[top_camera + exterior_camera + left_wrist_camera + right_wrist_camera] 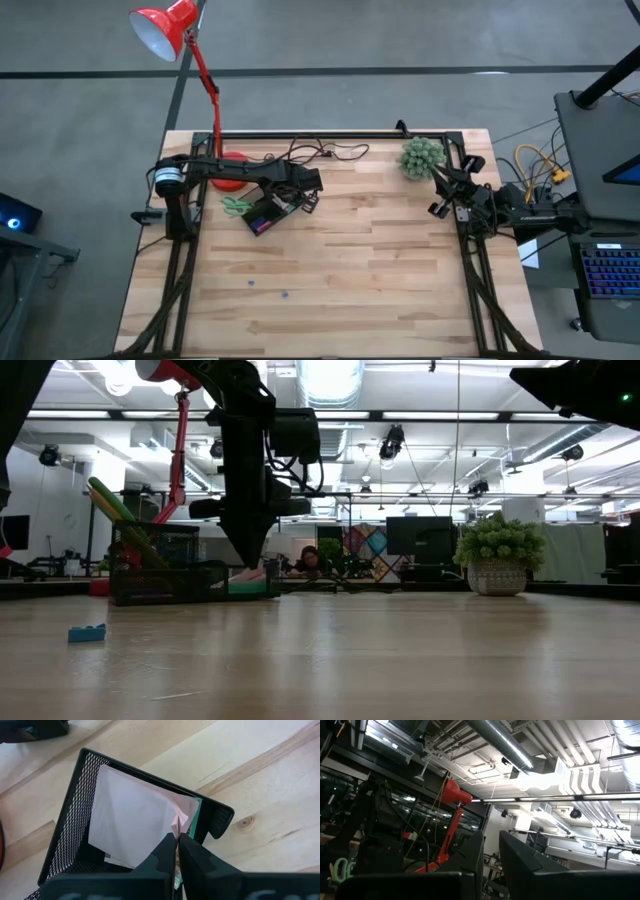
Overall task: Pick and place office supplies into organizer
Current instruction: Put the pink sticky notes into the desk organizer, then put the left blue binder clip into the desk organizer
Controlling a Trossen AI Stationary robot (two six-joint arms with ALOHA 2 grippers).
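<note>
Left wrist view: left gripper (176,839) pinched shut on pale pink sticky-note pad (135,820), hanging right over black wire-mesh organizer tray (70,820).
Looks light and floppy, loose sheets curling at the pinched corner, so probably better grabbed across the whole stack edge than by one sheet. Lying roughly flat over its compartment, long side along the mesh wall, tray near the back-left corner of the wooden table (400,270). Right gripper (447,193) parked by the right edge, fingers slightly apart, holding nothing.
</note>
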